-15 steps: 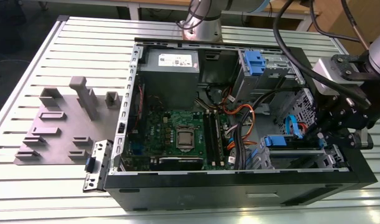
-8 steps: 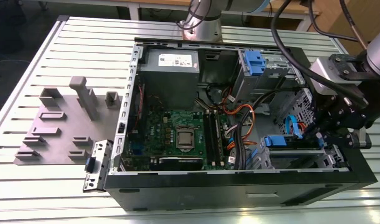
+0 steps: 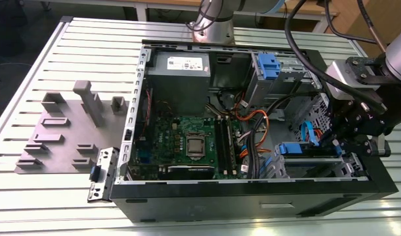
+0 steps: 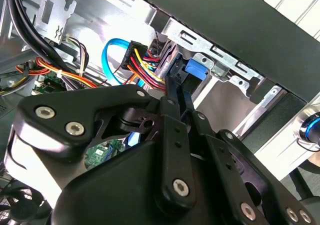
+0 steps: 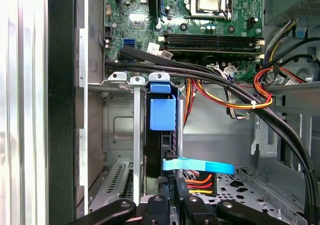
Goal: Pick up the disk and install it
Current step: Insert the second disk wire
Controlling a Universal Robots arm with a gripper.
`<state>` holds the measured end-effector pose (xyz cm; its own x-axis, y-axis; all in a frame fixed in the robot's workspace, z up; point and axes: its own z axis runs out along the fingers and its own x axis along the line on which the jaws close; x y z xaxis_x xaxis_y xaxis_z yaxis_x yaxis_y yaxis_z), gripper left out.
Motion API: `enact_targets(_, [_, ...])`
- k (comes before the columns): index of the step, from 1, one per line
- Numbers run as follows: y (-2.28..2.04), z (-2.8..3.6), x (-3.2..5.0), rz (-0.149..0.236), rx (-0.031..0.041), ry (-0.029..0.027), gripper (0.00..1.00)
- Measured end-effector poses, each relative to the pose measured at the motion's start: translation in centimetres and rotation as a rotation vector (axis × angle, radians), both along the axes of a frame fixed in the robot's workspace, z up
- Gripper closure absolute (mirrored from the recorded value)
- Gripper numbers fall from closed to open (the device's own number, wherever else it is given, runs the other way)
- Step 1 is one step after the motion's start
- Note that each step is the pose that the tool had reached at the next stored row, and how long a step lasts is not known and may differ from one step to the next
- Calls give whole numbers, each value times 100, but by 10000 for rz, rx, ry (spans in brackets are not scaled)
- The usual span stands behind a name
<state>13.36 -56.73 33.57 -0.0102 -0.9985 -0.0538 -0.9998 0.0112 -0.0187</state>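
Disk (image 5: 162, 114) stands on edge in the metal cage (image 5: 136, 135) at the corner of the open computer case (image 3: 253, 192), straight ahead of the fingers, with its blue plastic bracket at the far end from them. The gripper (image 5: 175, 203) reaches into the case from behind the cage, and its fingers (image 5: 192, 205) are drawn narrow, just beside the near end of the disk, with nothing held between them. In the second wrist view the slim fingers (image 4: 172, 125) run close together up to the blue bracket of the disk (image 4: 196, 67), and the gripper (image 4: 175, 85) ends just short of it.

A flat light-blue cable (image 5: 200, 166) lies across just beyond the fingertips and to one side. A bundle of red, yellow and orange wires (image 5: 250, 102) loops farther out on that same side. Past the far end of the disk a thick run of black cables (image 5: 200, 75) crosses, and beyond them sits the green board (image 5: 135, 25) with its processor (image 5: 210, 0).

In the exterior view the gripper (image 3: 350, 143) hangs over the case near the exterior view's right, with the disk (image 3: 297, 148) just beside it. Well away from the fingers, the grey box (image 3: 180, 64) sits at the far end of the case, and grey blocks (image 3: 62, 128) rest on the slatted table (image 3: 69, 49).
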Motion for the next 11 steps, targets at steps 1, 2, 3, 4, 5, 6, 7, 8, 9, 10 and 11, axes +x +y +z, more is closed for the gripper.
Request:
enact_targets(1, [0, 0, 0, 0, 0, 0, 83])
enact_targets(2, [0, 0, 0, 0, 0, 0, 83])
enact_targets(3, [0, 0, -1, -1, 0, 0, 83])
enact_targets(4, [0, 0, -1, 0, 0, 0, 83])
enact_targets(5, [0, 0, -2, -1, 0, 0, 83])
enact_targets(6, [0, 0, -4, 0, 0, 0, 83])
enact_targets(7, [0, 0, -4, 0, 0, 0, 83])
enact_targets(8, [0, 0, -4, 0, 1, 0, 83])
enact_targets(9, [0, 0, -4, 0, 0, 0, 83])
enact_targets(10, [0, 0, -4, 0, 0, 0, 83])
enact_targets(11, [0, 0, -8, 0, 0, 0, 83])
